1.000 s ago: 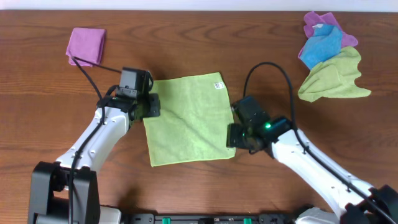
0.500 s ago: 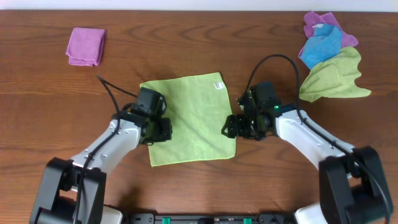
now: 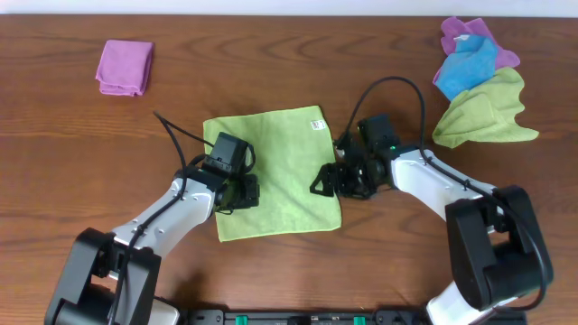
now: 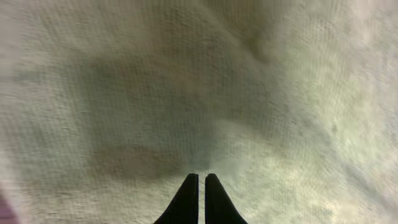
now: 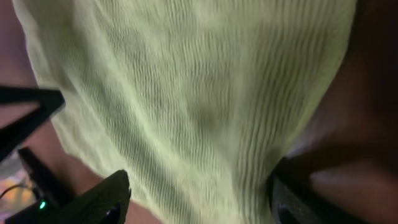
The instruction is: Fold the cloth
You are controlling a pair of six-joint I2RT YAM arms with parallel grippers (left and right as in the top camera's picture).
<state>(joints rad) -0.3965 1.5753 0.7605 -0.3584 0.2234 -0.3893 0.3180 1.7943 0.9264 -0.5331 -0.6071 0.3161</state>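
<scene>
The lime-green cloth (image 3: 280,171) lies spread flat and unfolded near the middle of the wooden desk (image 3: 271,54). Its small white tag (image 3: 317,124) sits by the cloth's far right corner.

The left end effector (image 3: 241,191) is over the cloth's left part, just inside the left edge. In the left wrist view its two dark fingers (image 4: 186,196) are pressed together, tips side by side over the pale weave of the cloth (image 4: 186,93). Nothing shows between them, and whether the tips touch the fabric cannot be told.

The right end effector (image 3: 327,181) is at the cloth's right edge, about halfway along it. In the right wrist view its fingers (image 5: 93,202) stand spread wide, one on each side of the frame. The cloth (image 5: 199,93) fills the space ahead of them, with its edge running down between them and brown desk to the right. The end effector (image 5: 196,205) is not closed on the fabric.

Well off the cloth's far left corner lies a folded purple cloth (image 3: 125,66). Well off its far right corner is a loose heap: a pink-purple cloth (image 3: 465,34), a blue cloth (image 3: 470,63) and an olive-green cloth (image 3: 488,113), overlapping one another.
</scene>
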